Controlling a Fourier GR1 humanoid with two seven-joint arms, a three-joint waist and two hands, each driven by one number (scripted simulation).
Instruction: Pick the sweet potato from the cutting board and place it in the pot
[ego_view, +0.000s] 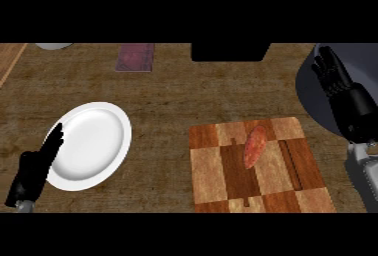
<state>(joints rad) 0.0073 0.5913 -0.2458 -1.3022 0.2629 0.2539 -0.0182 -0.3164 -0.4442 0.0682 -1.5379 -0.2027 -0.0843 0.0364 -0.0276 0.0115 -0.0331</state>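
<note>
The sweet potato (255, 147), a slender reddish-orange tuber with tapered ends, lay flat on the cutting board (214, 172), its long axis running from about one o'clock to seven o'clock. The board, a rectangle chequered in light and dark wood, occupied the counter's lower right. The pot (314, 100), dark grey and round-rimmed, stood at roughly two o'clock from the board, cut off by the right edge.

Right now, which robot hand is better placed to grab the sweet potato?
Probably the right robot hand: it is over the pot, beside the cutting board holding the sweet potato. The left robot hand is by the plate.
</note>
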